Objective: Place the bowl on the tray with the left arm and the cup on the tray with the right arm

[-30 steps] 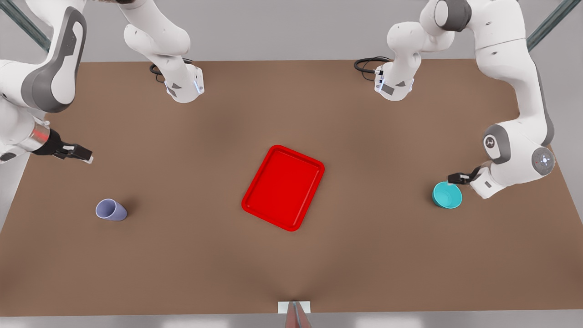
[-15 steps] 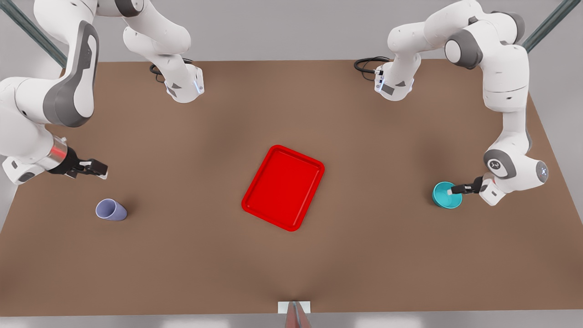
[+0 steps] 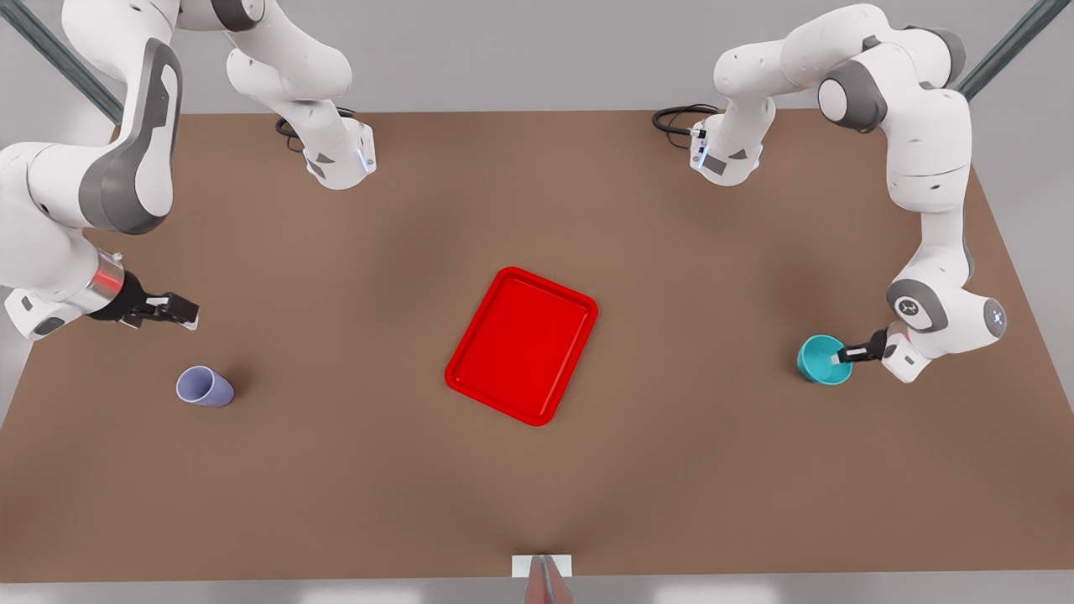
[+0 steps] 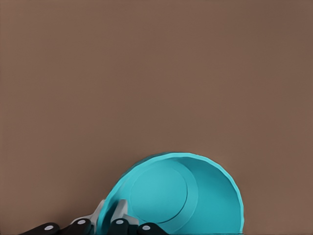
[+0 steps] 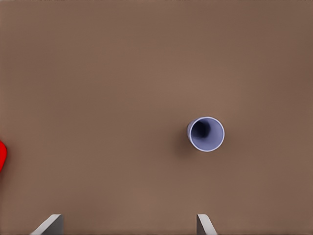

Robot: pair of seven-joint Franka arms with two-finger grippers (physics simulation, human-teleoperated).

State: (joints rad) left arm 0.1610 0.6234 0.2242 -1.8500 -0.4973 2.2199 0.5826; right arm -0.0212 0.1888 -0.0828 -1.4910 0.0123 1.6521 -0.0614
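Front view: bowl (image 3: 823,359) well apart from tray (image 3: 522,345) toward the front view's right, left gripper (image 3: 841,356) at its rim; cup (image 3: 204,387) well apart from tray toward the front view's left, right gripper (image 3: 178,310) near it, apart, above table (image 3: 377,470).

Left wrist view: fingers (image 4: 119,210) straddling bowl (image 4: 173,195) wall, apparently pinched on it; glossy teal, shallow. Thin rim grip could slip or tip.

Right wrist view: fingertips (image 5: 49,226) spread wide, cup (image 5: 206,133) upright, off-centre; could knock over.
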